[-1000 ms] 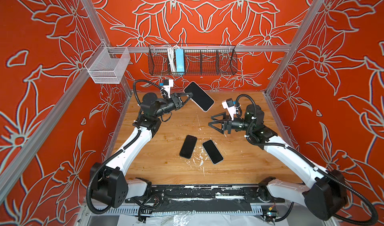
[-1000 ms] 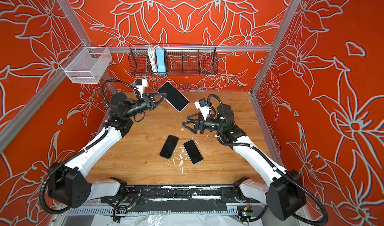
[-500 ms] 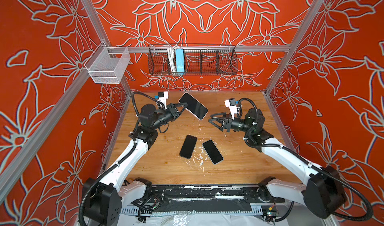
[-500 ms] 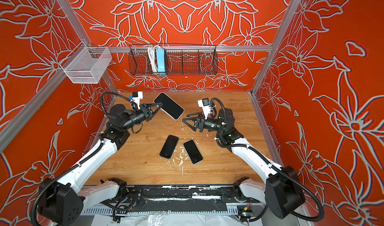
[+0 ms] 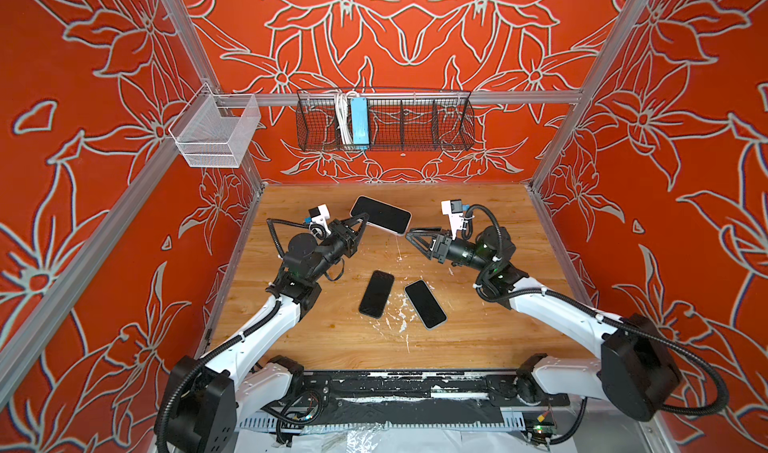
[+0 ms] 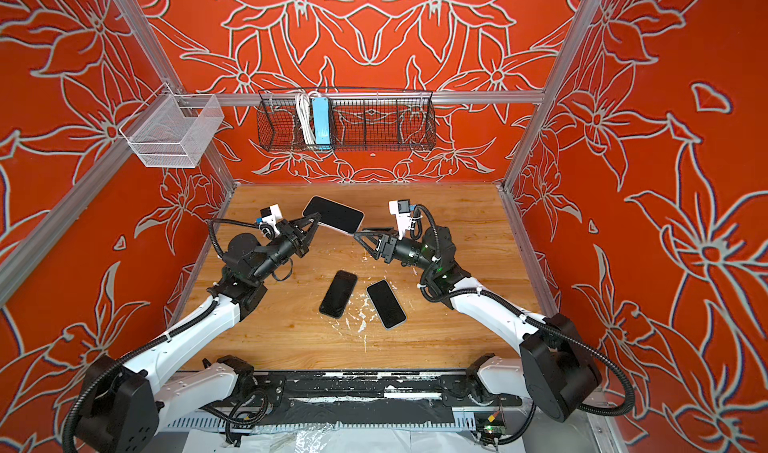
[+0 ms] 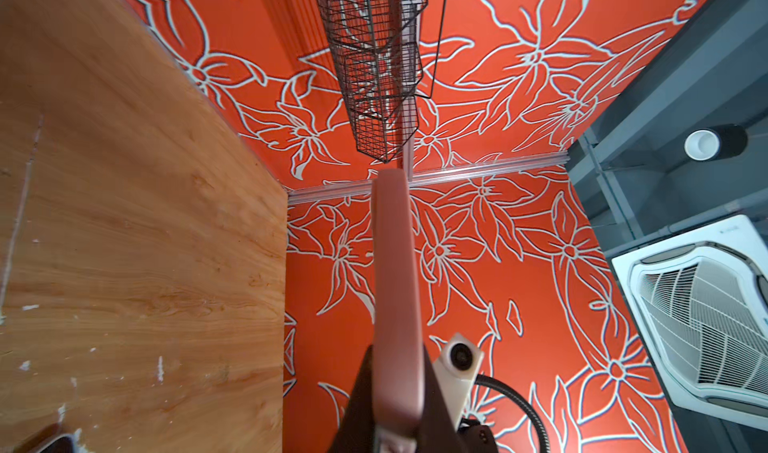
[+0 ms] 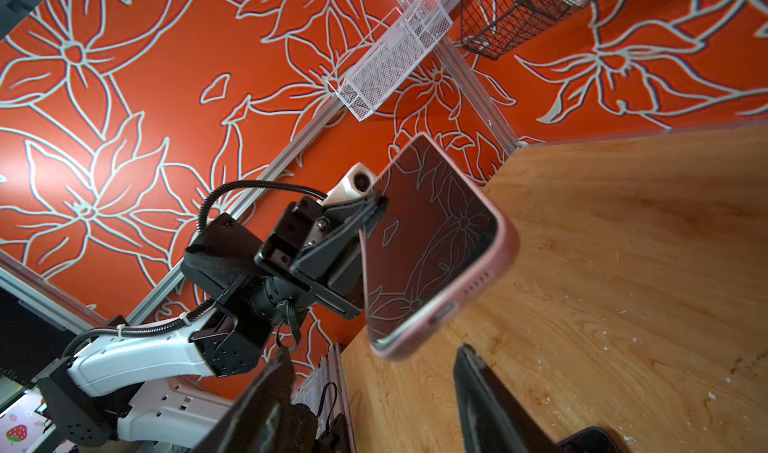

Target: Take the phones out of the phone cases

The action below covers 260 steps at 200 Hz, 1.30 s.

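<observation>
- The phone is up in the air, clear of the counter, screen side tilted up in both top views. It sits in its pink phone case.
- My left end effector is clamped on one long edge of the phone, near the end away from the charging port.
- In the left wrist view I see only the case's pink side, running straight out from between the fingers.
- My right end effector has its jaws spread apart, and nothing is gripped in them.
- The phone's port-end corner is right at the mouth of those open jaws. I cannot tell whether a fingertip touches the case.
- Below the phone, two dark phones lie flat on the counter, side by side and well apart from the one held.
- Beyond the phone, a black wire basket hangs on the back wall.
</observation>
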Available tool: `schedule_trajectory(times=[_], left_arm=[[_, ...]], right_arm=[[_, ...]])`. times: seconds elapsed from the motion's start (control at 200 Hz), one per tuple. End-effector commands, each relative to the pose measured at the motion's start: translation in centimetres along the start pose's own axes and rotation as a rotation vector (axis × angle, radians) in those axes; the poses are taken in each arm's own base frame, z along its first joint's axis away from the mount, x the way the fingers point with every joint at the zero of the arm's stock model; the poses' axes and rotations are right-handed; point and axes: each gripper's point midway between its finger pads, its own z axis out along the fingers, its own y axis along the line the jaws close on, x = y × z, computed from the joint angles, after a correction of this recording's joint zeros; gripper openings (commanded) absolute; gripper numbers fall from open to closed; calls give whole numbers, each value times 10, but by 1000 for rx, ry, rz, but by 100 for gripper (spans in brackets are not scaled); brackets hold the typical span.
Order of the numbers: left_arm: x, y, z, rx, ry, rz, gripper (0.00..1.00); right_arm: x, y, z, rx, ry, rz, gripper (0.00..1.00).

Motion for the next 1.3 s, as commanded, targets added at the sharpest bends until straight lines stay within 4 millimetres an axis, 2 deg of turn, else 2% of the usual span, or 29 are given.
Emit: schedule_trajectory(times=[0.0, 0.36, 0.881, 1.296], left_arm=[[-3, -58, -4, 174, -24, 34, 0], [5, -56, 0, 175, -6, 26, 0], [7, -54, 2, 170, -7, 19, 0], [9, -50, 7, 163, 0, -12, 0]], right_arm=[[-5, -1, 0, 3, -59, 28, 63], [-8, 20, 6, -90, -66, 14, 52], [-9, 20, 10, -116, -70, 17, 36], [-5, 31, 10, -165, -45, -45, 32]])
